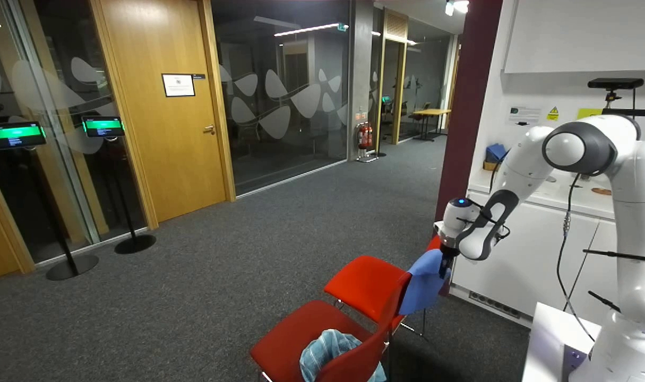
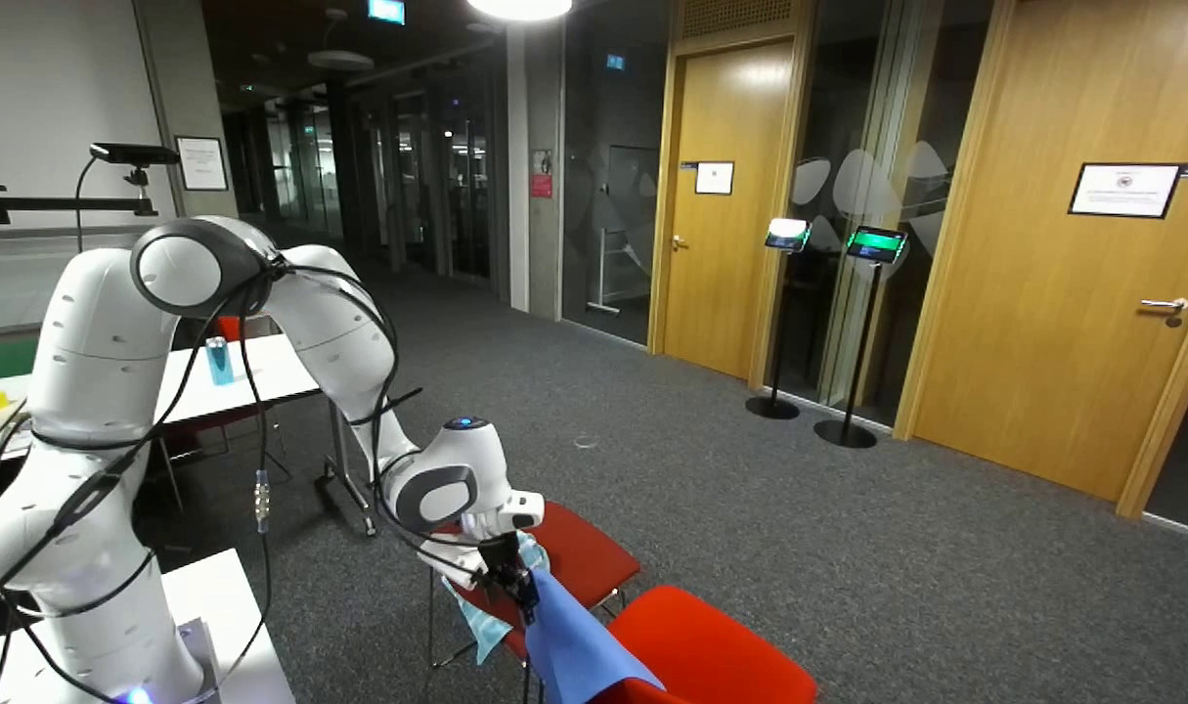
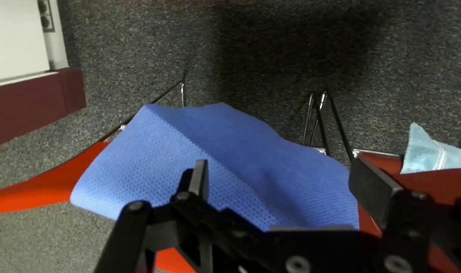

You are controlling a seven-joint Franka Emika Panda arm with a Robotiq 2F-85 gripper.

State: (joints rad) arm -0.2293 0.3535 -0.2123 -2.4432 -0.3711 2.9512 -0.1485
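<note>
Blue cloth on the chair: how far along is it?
Looks done: the blue cloth hangs over the red chair backrest. In hand: the jaws stand open at it, gripping nothing. Left: since they're open, perhaps closing or backing away; unclear which.

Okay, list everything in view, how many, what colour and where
Bright chair: one, red, on the carpet
Dark chair: one, deeper red, beside the bright chair
Blue cloth: one, blue, over the bright chair's back
Striped cloth: one, pale blue and white, on the dark chair
Doors: at least two, light wood, beside glass walls
Screens: two, green, on stands by a door
Fire extinguishers: apparently two, red, by the pillar
Cupboards: several, white, along a wall
Bottle: one, blue, on a white table
Camera: one in each exterior view, black, mounted high
Arm: one, white and grey, extended toward the bright chair
Gripper: one, black, open, right by the blue cloth
</note>
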